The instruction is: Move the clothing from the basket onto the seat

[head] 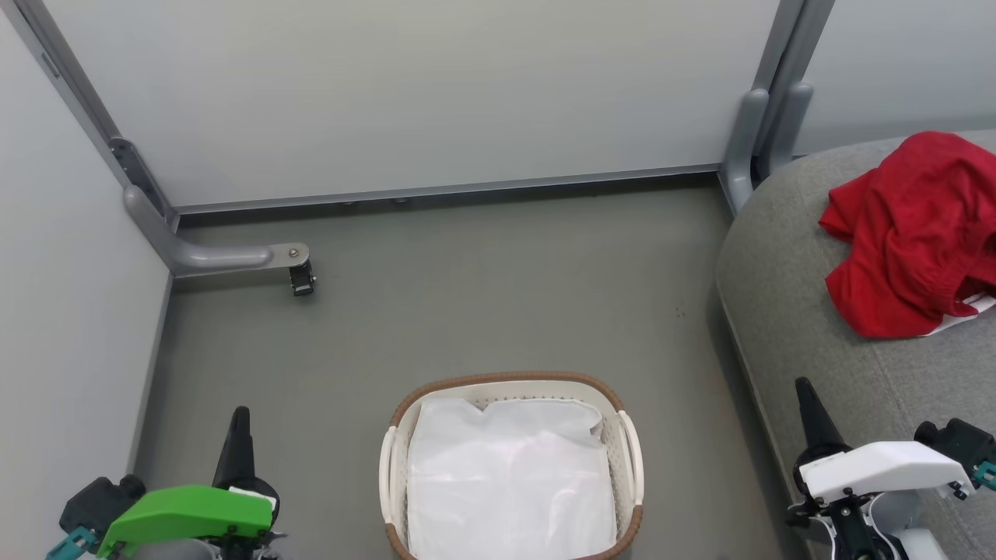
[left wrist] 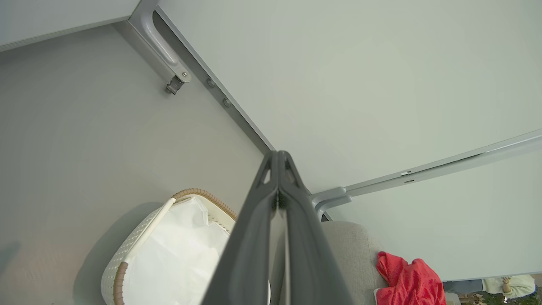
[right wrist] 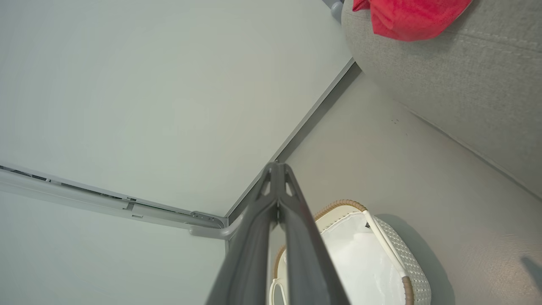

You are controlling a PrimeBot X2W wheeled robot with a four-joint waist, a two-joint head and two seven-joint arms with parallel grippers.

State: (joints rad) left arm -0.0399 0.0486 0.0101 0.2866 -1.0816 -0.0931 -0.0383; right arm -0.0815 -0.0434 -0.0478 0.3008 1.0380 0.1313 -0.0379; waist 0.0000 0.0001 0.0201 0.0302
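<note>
The clothing [head: 910, 233] lies on the seat [head: 786, 264], ahead of my right jaws. The basket [head: 506, 379], between both jaws, holds its white liner [head: 506, 482]. Both jaws are fully closed and empty. I judge the transfer complete, with no further pick required.

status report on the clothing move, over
Left end effector shut, empty. Right end effector shut, empty. Clothing on the seat; basket holds its white liner. No obstruction seen.

No legible text, labels, numbers anywhere; clothing [head: 910, 233] shows no readable lettering
</note>
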